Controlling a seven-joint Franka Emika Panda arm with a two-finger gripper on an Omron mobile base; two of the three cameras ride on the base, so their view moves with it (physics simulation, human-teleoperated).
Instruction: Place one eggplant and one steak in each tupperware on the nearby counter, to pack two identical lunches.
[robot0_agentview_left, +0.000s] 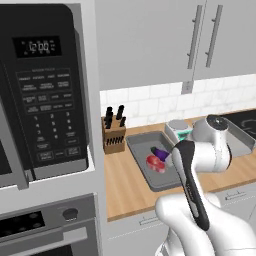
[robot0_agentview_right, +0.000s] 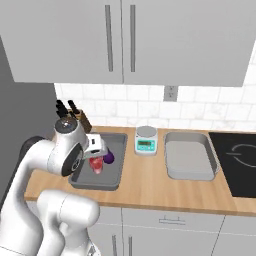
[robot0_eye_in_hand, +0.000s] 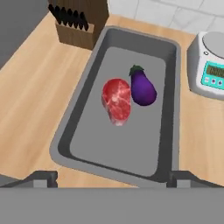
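In the left base view the arm (robot0_agentview_left: 192, 185) is nearest, bending over the counter (robot0_agentview_left: 125, 185). Behind it a grey tupperware (robot0_agentview_left: 137, 150) holds a steak (robot0_agentview_left: 155, 163) and an eggplant (robot0_agentview_left: 159, 152) side by side. A knife block (robot0_agentview_left: 113, 134) stands just left of it, a scale (robot0_agentview_left: 177, 131) behind.

In the right base view the gripper (robot0_agentview_right: 98, 156) hangs over that tupperware (robot0_agentview_right: 80, 181), the steak (robot0_agentview_right: 95, 166) and eggplant (robot0_agentview_right: 108, 158) below it. A second tupperware (robot0_agentview_right: 189, 159) sits right of the scale (robot0_agentview_right: 146, 139), beside the stovetop (robot0_agentview_right: 237, 162).

In the hand view the jaws stand wide apart, holding nothing; the fingertips (robot0_eye_in_hand: 43, 178) sit at the tub's near corners. Steak (robot0_eye_in_hand: 116, 100) and eggplant (robot0_eye_in_hand: 143, 87) touch mid-tub.
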